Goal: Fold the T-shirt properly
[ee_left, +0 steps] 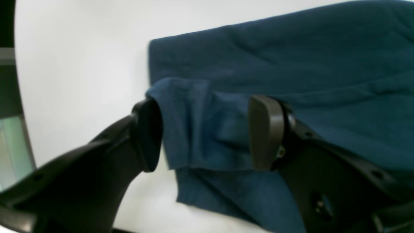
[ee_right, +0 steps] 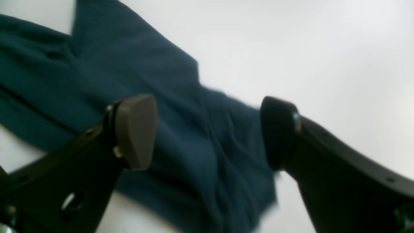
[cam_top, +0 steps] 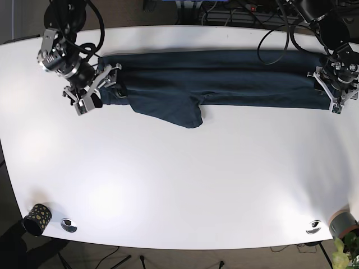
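Open end effectors (cam_top: 94, 89) (cam_top: 334, 89), unmarked navy T-shirt (cam_top: 224, 78) ends

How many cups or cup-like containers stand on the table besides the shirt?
2: a dark patterned cup at the near-left corner, and a grey cup at the near-right corner, partly cut off by the edge.

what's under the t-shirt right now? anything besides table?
The white table shows around the folded dark blue T-shirt, which lies flat in a long band along the far side. The surface beneath it is covered by cloth, so anything under it cannot be seen.
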`<state>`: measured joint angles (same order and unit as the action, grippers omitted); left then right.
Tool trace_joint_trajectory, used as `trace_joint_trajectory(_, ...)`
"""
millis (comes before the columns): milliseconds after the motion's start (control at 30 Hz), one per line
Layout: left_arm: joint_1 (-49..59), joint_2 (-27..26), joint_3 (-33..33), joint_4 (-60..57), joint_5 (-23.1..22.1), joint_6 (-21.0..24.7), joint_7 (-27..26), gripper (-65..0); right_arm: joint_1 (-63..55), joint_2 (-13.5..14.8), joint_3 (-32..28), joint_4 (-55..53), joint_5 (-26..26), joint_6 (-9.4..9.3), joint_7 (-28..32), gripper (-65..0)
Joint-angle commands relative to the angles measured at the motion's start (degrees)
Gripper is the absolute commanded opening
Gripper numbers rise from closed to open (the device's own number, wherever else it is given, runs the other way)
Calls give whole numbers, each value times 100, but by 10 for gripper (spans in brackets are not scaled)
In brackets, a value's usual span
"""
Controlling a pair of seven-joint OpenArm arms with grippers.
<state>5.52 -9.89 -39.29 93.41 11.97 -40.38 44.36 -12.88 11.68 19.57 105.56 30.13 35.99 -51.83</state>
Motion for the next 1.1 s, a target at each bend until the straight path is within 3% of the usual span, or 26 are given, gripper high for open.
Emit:
trace_joint_trajectory(0,-161,-105,-23,141,-32,38,-62,-272,335,-21,-54,-485,104,10,10,-171)
trace_joint_trajectory(233,-222,-105,-32,62,-23,38,-62,-272,941,-56,-617,-1277,121,-8,1,-208)
trace_joint_trajectory(567,-143,-149,-76,-272,-14,38,-71,-272,1214,-443,-1100,-1910,60,-25,1,-301)
trace_joint_trajectory(667,-99,-141,-40,-272,-23,38,-89,-272,1266,-513,-1100,-1910,60,-25,1,-358)
trace_joint_trajectory(767,-90,-123,-32,-272,-23,38,-89,-272,1293,-672,-1100,-1892,68,-25,1,-461)
trace_joint_trajectory(933,-99,-114,-23,-466,-23,38,-89,-272,1328,-698,-1100,-1690,86,-25,1,-602)
trace_joint_trajectory(1067,-108,-149,-23,-694,-23,38,-97,-272,1284,-672,-1091,-1470,104,-25,1,-650)
